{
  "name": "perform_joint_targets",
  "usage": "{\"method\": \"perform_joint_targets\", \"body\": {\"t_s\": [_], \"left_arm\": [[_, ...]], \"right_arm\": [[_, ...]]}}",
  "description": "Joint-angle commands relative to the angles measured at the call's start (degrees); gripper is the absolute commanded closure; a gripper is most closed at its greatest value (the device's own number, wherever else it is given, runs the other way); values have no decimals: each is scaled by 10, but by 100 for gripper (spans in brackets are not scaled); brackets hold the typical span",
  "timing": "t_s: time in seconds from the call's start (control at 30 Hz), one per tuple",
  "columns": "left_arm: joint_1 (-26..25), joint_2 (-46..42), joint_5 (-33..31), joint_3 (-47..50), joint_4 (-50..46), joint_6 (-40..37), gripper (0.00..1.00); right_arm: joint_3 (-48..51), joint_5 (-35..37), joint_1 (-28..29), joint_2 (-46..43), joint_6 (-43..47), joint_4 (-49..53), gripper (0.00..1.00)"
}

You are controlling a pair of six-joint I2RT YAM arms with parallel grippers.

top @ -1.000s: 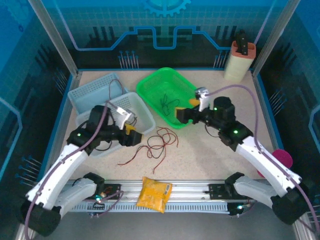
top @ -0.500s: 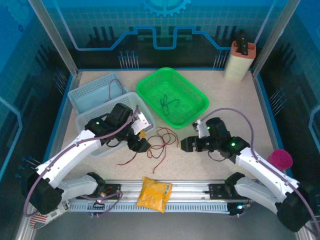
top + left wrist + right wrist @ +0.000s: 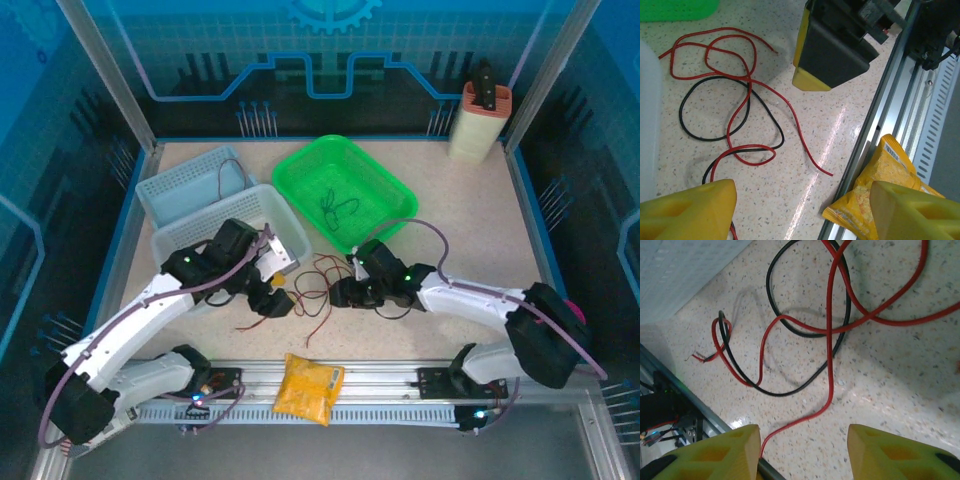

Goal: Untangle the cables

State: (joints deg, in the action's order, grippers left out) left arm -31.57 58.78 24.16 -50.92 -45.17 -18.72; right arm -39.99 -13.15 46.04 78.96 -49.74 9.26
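Speckled worktop is carrying the tangled cables.
Thin, glossy, red and black, they are looping over each other; left pincer and right pincer are hovering part-open, gripping nothing.

We record that the right gripper has left the near edge of the green basket and come down to the tabletop. It now sits just beside the right side of the cables, with its arm stretched low across the tabletop. The left gripper has stayed near the front wall of the grey basket. It now sits at the left side of the same cables. The two grippers now face each other across the tangle.
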Motion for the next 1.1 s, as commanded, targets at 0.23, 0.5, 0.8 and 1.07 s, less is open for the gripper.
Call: {"method": "perform_joint_targets", "body": {"t_s": [0.23,0.5,0.8,1.07], "left_arm": [[4,-14,-20,13,-3,41,28],[4,-10,-24,11,-3,40,27],[4,-4,-23,9,-4,44,25],[4,10,-24,5,9,43,24]], "right_arm": [[-40,46,19,49,-44,-9,60],[-58,44,22,100,-46,-2,64],[-72,20,20,136,-37,-6,70],[-65,14,16,143,-42,-18,77]]}}
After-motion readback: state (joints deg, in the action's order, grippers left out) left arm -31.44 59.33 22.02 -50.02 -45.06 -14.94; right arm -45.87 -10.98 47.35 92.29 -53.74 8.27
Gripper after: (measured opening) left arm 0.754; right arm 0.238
